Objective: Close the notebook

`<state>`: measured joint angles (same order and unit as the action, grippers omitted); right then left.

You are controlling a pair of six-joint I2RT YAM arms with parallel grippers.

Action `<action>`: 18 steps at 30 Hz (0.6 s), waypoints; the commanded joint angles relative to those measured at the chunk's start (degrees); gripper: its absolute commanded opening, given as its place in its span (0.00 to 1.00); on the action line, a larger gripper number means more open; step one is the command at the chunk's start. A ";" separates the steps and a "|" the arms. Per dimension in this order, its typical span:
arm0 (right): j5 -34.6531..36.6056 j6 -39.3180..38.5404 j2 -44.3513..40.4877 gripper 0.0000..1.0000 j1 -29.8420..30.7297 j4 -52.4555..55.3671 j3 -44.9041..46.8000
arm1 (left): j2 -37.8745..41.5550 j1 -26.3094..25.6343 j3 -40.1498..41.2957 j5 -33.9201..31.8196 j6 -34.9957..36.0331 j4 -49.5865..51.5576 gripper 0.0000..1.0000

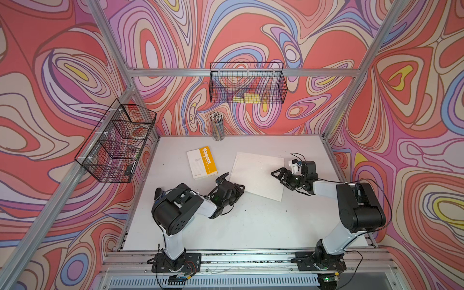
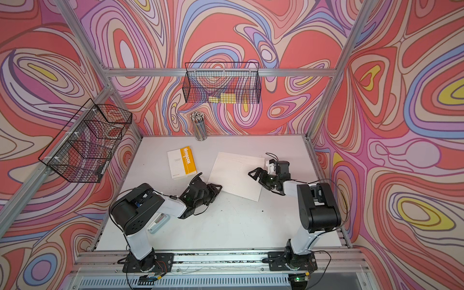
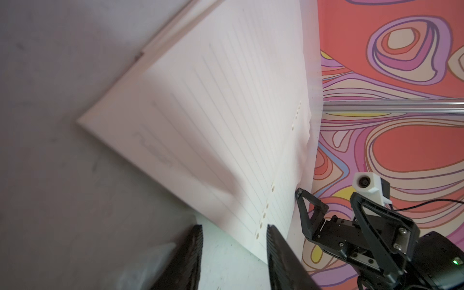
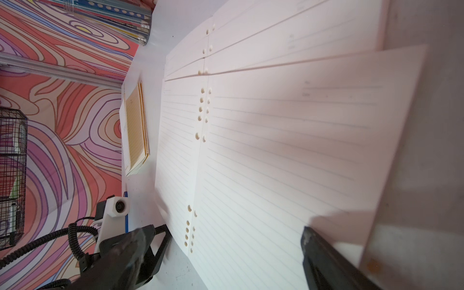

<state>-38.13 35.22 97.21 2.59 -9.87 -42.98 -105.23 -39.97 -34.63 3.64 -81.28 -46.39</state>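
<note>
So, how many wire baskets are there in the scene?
2. The side basket hangs on the left rail; the back basket hangs on the rear rail, above the pencil cup. None seems hidden.

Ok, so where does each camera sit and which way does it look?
Both top views: up high, looking down at the table; left gripper and right gripper show.
Left wrist: on the left arm, facing the notebook past its fingers; right gripper shows.
Right wrist: on the right arm, looking across the notebook; its fingers and left gripper show.
Shared: both wrist views see the notebook.
</note>
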 commanded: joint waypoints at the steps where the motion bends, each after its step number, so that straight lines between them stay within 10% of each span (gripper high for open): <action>1: -0.44 0.28 0.35 0.98 -0.31 -0.75 1.05 | -2.22 -0.93 -0.01 -3.34 -3.89 -4.91 0.44; 18: -0.42 0.26 -0.44 0.98 -0.31 -0.82 1.47 | -9.98 -4.09 3.95 -10.89 -9.51 -21.13 0.21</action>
<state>-38.41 35.29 97.19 2.57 -10.76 -42.39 -113.51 -43.66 -31.86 -5.26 -89.65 -64.31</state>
